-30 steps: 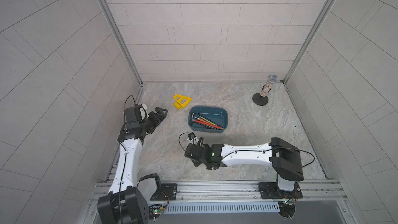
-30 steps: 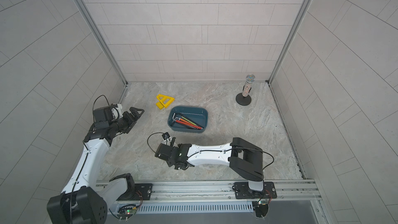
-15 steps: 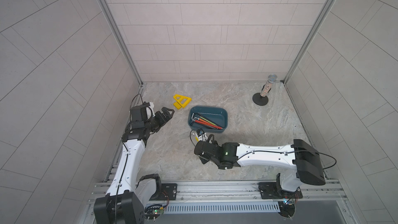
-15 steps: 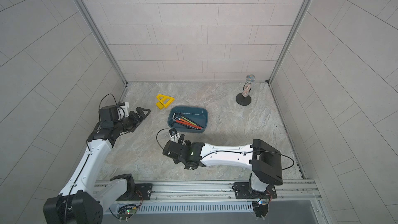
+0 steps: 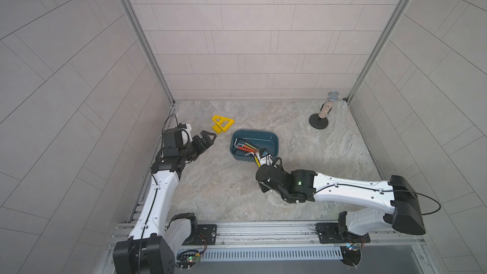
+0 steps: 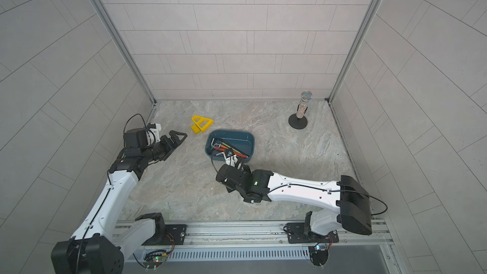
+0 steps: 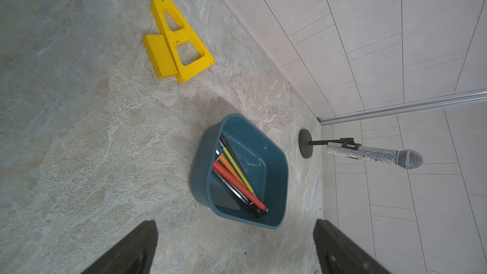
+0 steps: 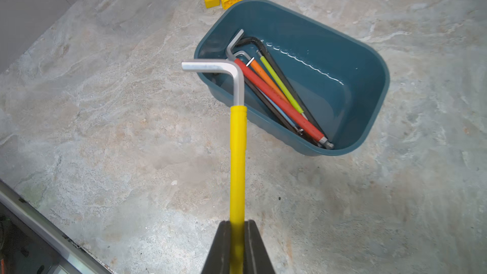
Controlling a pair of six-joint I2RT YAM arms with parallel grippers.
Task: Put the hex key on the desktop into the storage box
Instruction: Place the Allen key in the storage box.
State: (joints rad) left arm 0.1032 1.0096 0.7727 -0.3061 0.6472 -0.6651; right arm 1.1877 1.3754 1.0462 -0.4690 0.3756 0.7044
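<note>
**Progress.** The right gripper [image 8: 237, 226] was pinched tight on the yellow sleeve of one key [image 8: 237, 154], with the bent steel end leading. The key was clear of the bench [image 8: 105, 127]. In the right wrist view its bent end lined up with the near corner rim of the box [image 8: 342, 56]. In a top view the gripper sat at the near edge of the box [image 5: 272, 141]. Whether the tip was already over the opening could not be told.

Several stored keys [image 8: 279, 101], red, orange, lime and dark, lay slantwise on the box floor. No loose key was seen on the bench in any view. In my judgement this was the last carry, and what was left was a short advance over the opening and a release.

The left gripper [image 7: 235, 222] had its jaws wide apart and empty. It hung over the bench near the yellow piece [image 5: 222, 123], apart from the box.

**Surface.** The bench was flat, matt, marbled beige-grey, and dry, with a few dark specks.

**Room.** Pale tiled walls [image 5: 250, 35] closed three sides, with metal posts in the far corners. An aluminium rail [image 5: 263, 229] at the front carried both arm bases. A microphone [image 5: 326, 109] stood upright on a round stand in a far corner, well apart from the work.
</note>
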